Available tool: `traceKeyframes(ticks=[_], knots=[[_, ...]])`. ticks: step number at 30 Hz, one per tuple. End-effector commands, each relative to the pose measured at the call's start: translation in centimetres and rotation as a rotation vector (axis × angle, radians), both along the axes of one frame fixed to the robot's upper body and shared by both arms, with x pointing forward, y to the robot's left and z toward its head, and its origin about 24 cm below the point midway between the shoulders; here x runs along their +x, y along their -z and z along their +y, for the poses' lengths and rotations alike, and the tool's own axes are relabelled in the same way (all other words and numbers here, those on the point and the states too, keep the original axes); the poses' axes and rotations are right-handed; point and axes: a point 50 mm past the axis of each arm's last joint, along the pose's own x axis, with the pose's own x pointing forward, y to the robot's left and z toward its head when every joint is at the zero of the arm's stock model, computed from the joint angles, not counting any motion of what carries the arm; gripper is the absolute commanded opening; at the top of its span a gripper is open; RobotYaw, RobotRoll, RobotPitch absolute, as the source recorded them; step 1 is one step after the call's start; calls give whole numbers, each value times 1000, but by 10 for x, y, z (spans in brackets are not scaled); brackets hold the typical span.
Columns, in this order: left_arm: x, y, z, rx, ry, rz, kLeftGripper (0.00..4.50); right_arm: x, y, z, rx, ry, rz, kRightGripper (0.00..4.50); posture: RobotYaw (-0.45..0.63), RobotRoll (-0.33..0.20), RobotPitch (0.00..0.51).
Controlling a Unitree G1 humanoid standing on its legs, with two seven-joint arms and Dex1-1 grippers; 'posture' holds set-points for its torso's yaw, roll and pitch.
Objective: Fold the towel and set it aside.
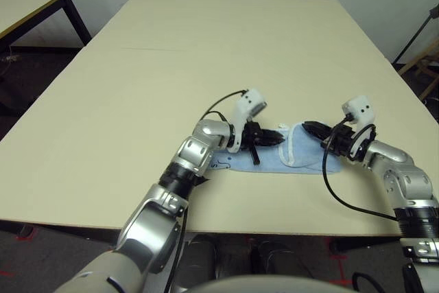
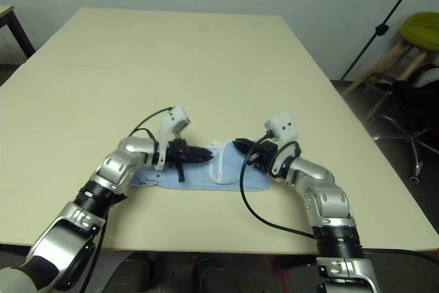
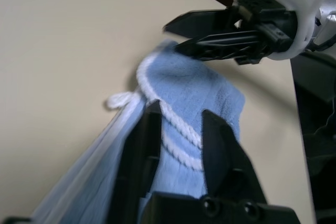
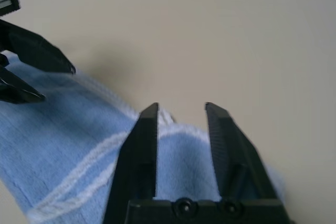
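Near the table's (image 1: 206,60) front edge you have the towel (image 1: 302,161), a light blue strip lying flat and folded, with its white-edged end turned over the middle. Your left gripper (image 1: 274,138) hovers over the strip's centre, pointing right, fingers (image 3: 149,145) parted with nothing between them. Your right gripper (image 1: 314,130) faces it from the right, over the folded end, its fingers (image 4: 144,145) also apart and holding nothing.

Lab or office room: plain beige tables (image 1: 206,53), tripod leg (image 2: 384,25), wheeled office chair (image 2: 411,108).
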Motion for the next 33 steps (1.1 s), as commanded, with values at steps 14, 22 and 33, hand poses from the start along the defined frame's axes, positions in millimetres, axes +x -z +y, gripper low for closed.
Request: traceKeyframes(ticks=[14, 22, 33], knots=[[-58, -23, 117, -126, -503, 341, 4479, 0, -56, -9, -27, -367, -122, 4500, 172, 0, 90], [-76, -20, 139, -184, -614, 432, 4479, -3, -69, -17, -87, -470, -171, 4500, 206, 0, 94], [-108, 29, 123, -224, -637, 720, 4479, -17, -88, -44, -225, -561, -120, 4500, 216, 0, 107]])
